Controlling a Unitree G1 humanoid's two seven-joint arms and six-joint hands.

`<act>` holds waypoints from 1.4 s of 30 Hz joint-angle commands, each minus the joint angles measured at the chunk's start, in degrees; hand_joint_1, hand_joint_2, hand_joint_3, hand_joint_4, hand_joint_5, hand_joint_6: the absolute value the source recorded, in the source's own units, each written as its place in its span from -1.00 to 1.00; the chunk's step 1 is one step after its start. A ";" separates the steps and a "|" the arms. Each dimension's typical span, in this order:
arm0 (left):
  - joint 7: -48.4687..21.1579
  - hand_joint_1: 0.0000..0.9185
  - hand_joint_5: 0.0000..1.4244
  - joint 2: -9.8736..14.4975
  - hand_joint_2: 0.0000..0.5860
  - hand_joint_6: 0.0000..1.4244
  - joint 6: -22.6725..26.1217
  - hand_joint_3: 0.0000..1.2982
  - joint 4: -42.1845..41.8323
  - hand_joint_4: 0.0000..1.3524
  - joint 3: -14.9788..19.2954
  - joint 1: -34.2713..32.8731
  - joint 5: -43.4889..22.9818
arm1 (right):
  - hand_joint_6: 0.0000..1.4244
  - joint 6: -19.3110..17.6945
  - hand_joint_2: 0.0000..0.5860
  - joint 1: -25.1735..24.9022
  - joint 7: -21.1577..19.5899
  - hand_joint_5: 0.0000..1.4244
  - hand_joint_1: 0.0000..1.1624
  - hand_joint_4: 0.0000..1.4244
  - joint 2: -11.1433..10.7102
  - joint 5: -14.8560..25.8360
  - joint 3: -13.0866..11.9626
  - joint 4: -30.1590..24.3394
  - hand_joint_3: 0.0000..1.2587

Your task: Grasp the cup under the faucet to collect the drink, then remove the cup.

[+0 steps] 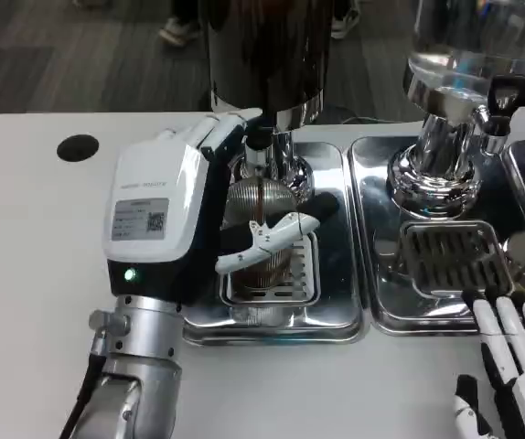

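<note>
A ribbed clear cup [261,229] stands on the drain grate of the left steel tray [272,325], under the faucet [259,146] of the dark drink dispenser [264,55]. A thin dark stream runs from the faucet into the cup, which holds dark drink. My left hand [176,219] works the faucet's lever above the cup, the thumb [267,240] wrapped across the front and the fingers [217,133] hooked over the faucet. At the bottom right my right hand [509,366] hovers just above the table with its fingers apart, holding nothing.
A second dispenser [455,55] with a clear tank stands on the right steel tray [381,315], its tap [500,105] above a grate [455,256]. A black round hole [78,147] sits in the white table at the left.
</note>
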 commanded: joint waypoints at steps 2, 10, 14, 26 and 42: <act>-2.07 -1.00 -0.26 0.90 -0.66 -0.34 0.50 -0.36 2.15 -0.44 -0.48 1.43 -0.40 | -1.00 -0.50 0.83 0.01 -1.01 -1.00 -0.79 -1.00 -0.56 1.09 -0.62 0.42 -0.98; -1.64 -1.00 -0.26 0.65 -0.66 -0.34 0.54 -0.36 1.68 -0.44 -0.30 2.44 -0.56 | -1.00 -1.39 0.81 -0.25 -1.21 -1.00 -0.73 -1.00 -0.68 2.23 -0.80 1.18 -0.96; -1.61 -1.00 -0.26 0.74 -0.66 -0.34 0.69 -0.36 1.09 -0.44 -0.09 2.67 -0.35 | -1.00 -1.70 0.81 -0.43 -1.32 -1.00 -0.72 -1.00 -0.65 2.57 -0.65 1.46 -0.96; -1.13 -1.00 -0.45 0.82 -0.66 -0.46 0.57 -0.42 -2.51 -0.69 1.80 4.29 -0.33 | -0.98 -2.69 0.79 -0.25 -1.36 -1.00 -0.64 -1.00 -0.35 3.72 -0.54 1.79 -0.94; -4.39 -1.00 -0.79 0.76 -0.74 -0.79 0.93 -0.73 -8.65 -1.00 5.11 8.26 -3.04 | -1.00 -4.39 0.75 0.61 -2.92 -1.00 -0.63 -1.00 -0.10 5.45 -0.91 1.84 -0.90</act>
